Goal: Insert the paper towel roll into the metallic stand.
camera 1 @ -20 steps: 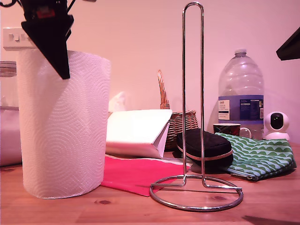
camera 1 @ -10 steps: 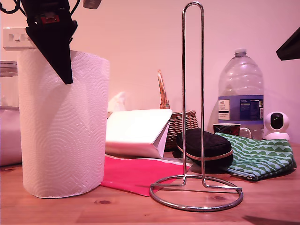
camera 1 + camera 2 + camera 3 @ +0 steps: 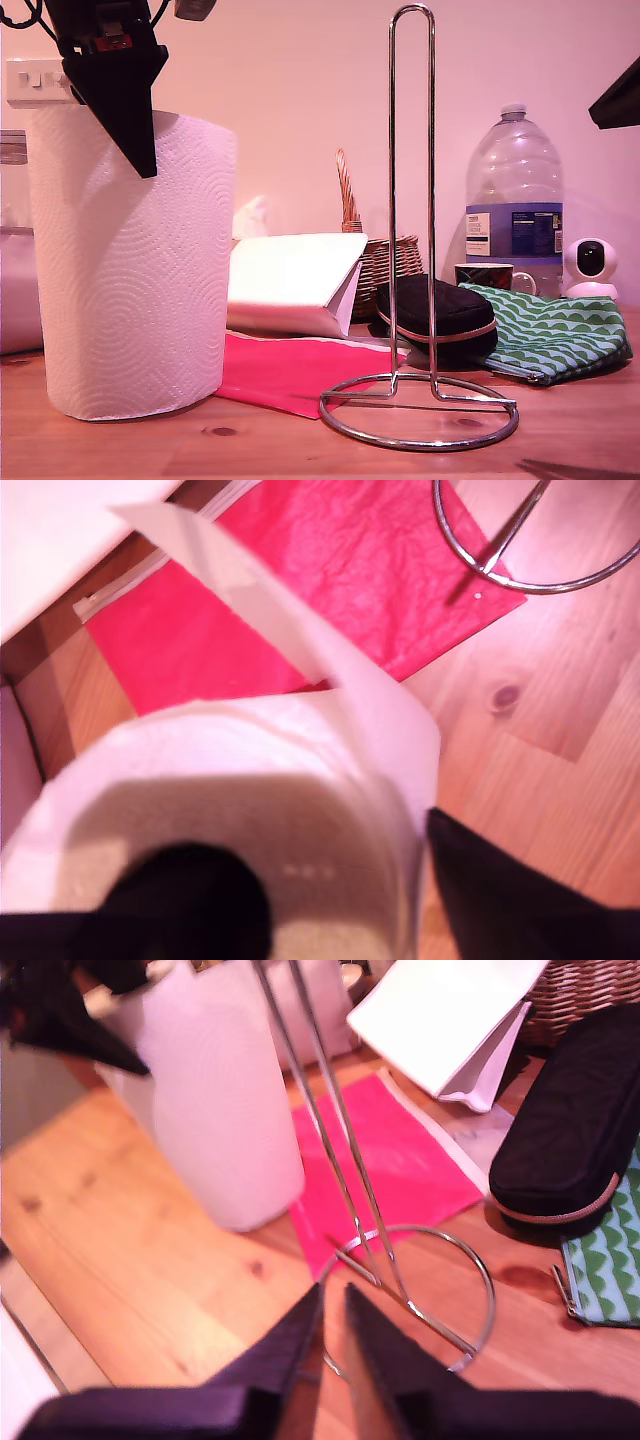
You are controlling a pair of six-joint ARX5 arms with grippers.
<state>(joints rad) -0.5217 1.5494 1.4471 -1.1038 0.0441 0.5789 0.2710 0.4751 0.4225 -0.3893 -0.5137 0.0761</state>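
The paper towel roll point(image 3: 135, 280) stands on the wooden table at the exterior view's left, leaning slightly. My first gripper point(image 3: 340, 880) is shut on its top wall, one black finger in the hollow core and the other outside. A loose flap of paper point(image 3: 300, 630) sticks up from the roll. The metallic stand point(image 3: 411, 200) rises upright at the exterior view's centre, apart from the roll, with its ring base point(image 3: 440, 1260) on the table. My second gripper point(image 3: 332, 1310) hovers above that ring, fingers nearly together with nothing between them.
A pink sheet point(image 3: 290, 370) lies between roll and stand. Behind are a folded white paper bag point(image 3: 295, 280), a wicker basket point(image 3: 385, 260), a black case point(image 3: 435, 315), a green patterned pouch point(image 3: 550, 335), a water bottle point(image 3: 513, 200) and a small white camera point(image 3: 590, 265).
The first gripper has shifted slightly toward the exterior view's right and the roll's top has tipped with it. The stand has not moved.
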